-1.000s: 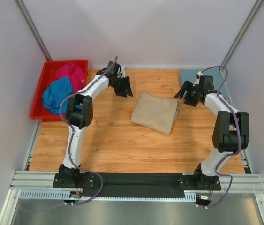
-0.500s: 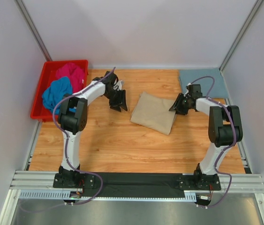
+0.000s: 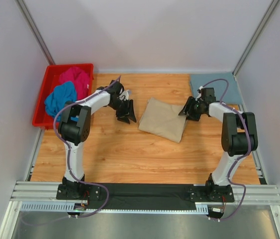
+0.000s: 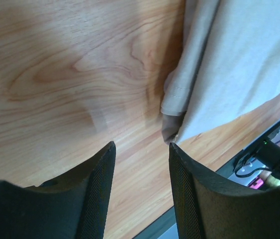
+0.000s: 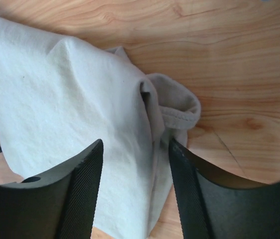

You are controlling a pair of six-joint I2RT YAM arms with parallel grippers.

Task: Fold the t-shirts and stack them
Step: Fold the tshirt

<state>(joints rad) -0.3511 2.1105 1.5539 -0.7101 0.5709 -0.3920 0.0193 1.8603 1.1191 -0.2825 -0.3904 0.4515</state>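
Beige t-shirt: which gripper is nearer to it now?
Right. The right gripper hangs open over the right corner of the beige t-shirt; the left gripper, also open, sits over bare table short of the shirt's left edge.

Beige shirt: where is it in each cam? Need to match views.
Top external: beige shirt lies folded mid-table, slightly right of centre.
Left wrist: beige shirt fills the upper right, with its hemmed edge toward the middle.
Right wrist: beige shirt covers the left and centre, a hemmed end poking out on its right.
Shared landmark: the wood-grain table under it in all three.
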